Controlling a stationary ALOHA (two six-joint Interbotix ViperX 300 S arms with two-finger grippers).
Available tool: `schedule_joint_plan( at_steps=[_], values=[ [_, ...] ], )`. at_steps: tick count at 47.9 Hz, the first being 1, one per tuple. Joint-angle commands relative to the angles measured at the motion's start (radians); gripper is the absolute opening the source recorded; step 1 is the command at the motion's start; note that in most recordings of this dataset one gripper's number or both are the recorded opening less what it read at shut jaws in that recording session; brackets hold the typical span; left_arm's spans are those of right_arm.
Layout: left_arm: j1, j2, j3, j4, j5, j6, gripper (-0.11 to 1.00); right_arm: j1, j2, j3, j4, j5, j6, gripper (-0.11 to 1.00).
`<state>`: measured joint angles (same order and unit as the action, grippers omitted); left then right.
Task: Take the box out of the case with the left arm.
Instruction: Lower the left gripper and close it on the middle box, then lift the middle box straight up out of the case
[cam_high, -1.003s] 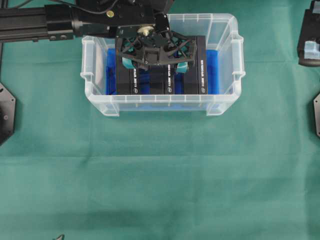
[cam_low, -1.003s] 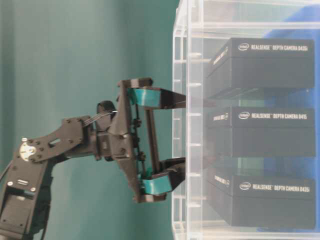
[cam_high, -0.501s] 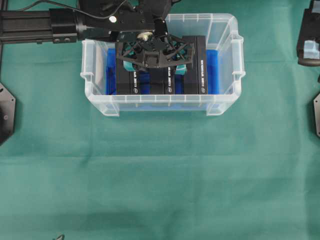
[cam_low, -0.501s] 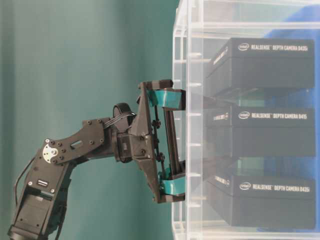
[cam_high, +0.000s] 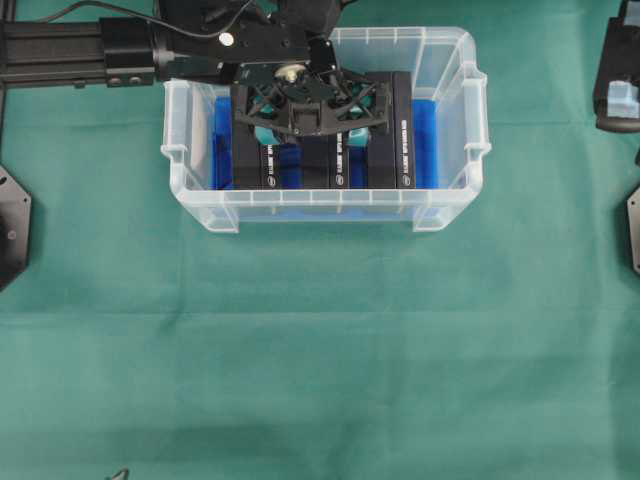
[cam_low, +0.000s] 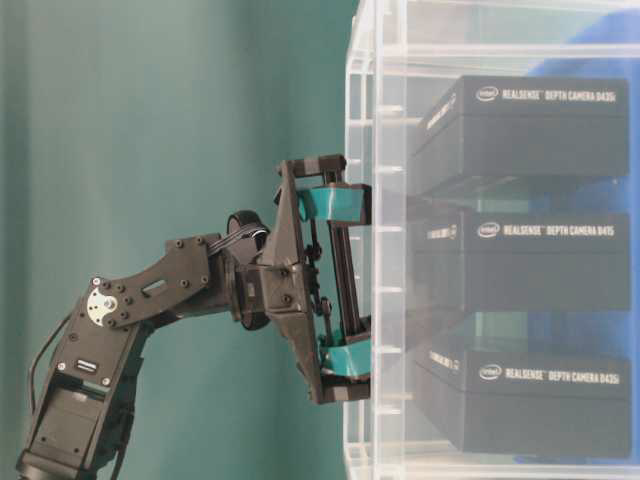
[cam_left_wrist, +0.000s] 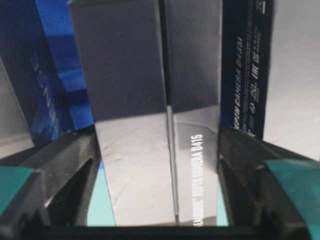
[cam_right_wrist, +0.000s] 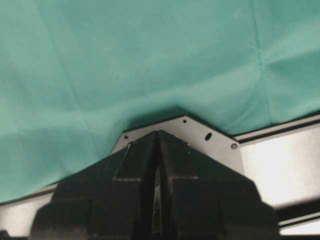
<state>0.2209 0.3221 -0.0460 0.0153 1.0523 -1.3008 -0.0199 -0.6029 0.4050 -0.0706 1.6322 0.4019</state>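
Note:
The clear case (cam_high: 325, 215) stands on the green cloth with three black boxes upright on its blue lining. My left gripper (cam_high: 311, 125) reaches down into it over the middle box (cam_high: 322, 170). In the left wrist view that box (cam_left_wrist: 150, 165) fills the whole gap between the jaws, with a teal-padded finger (cam_left_wrist: 65, 175) against each side of it. From table level the gripper (cam_low: 360, 282) sits at the case wall (cam_low: 385, 300), in line with the middle box (cam_low: 530, 265). My right gripper (cam_right_wrist: 158, 175) is shut on nothing, far off at the right.
Two more black boxes flank the gripped one, on the left (cam_high: 258, 165) and on the right (cam_high: 400, 130), close beside it. The right arm (cam_high: 618, 85) rests at the cloth's far right edge. Black mounts sit at both side edges.
The left gripper has sunk lower into the case around the middle box, and its fingers have come in from wide open onto the box's sides.

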Motion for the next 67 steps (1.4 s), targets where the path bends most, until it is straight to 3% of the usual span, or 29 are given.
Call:
schedule_joint_plan(
  at_steps=[1, 20, 30, 52, 67],
  values=[
    [-0.005, -0.017, -0.025, -0.002, -0.008, -0.015, 0.61, 0.0, -0.005, -0.009, -0.002, -0.005, -0.002, 0.01],
    [-0.006, -0.023, -0.029, -0.002, 0.005, -0.026, 0.61, 0.0, -0.005, -0.009, -0.002, -0.005, -0.003, 0.01],
    [-0.005, -0.057, -0.064, -0.003, 0.077, -0.028, 0.61, 0.0, -0.005, -0.009, -0.002, -0.005, -0.003, 0.01],
    [-0.009, -0.074, -0.354, -0.003, 0.367, -0.028, 0.61, 0.0, -0.005, -0.009, -0.005, -0.005, -0.003, 0.01],
    [-0.009, -0.084, -0.563, -0.003, 0.561, -0.023, 0.61, 0.0, -0.005, -0.009, -0.037, -0.006, -0.003, 0.01]
  ],
)
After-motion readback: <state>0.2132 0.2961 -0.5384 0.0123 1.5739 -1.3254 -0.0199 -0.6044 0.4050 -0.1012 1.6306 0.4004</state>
